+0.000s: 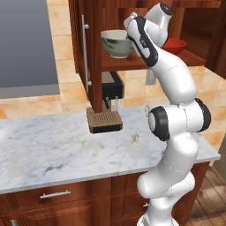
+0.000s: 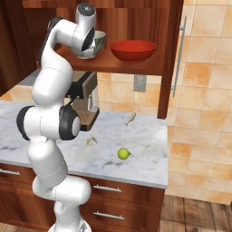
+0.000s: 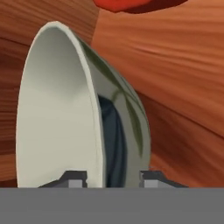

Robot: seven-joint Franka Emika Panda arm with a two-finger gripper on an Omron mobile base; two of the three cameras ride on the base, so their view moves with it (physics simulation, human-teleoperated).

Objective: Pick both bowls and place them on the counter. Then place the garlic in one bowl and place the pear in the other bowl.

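Note:
The grey-beige bowl (image 1: 115, 43) (image 2: 99, 40) stands on the brown wooden shelf (image 1: 132, 62), left of the glossy red bowl (image 1: 175, 44) (image 2: 132, 50) (image 3: 135, 3). My gripper (image 1: 129, 40) (image 2: 92, 45) (image 3: 113, 177) is at the grey bowl's right rim. In the hand view the grey bowl's wall (image 3: 57, 109) runs between the two fingertips, which stand open on either side of it. The garlic (image 1: 134, 138) (image 2: 90, 141) lies on the white marble counter (image 1: 53, 145) (image 2: 145, 136). The pear (image 2: 123, 154) lies near the counter's front edge.
A coffee machine (image 1: 110, 95) (image 2: 84, 97) stands on the counter under the shelf, with its drip tray (image 1: 105, 121) in front. A tall cabinet door with a long handle (image 1: 84, 53) flanks the shelf. A small pale object (image 2: 130, 118) lies by the wall.

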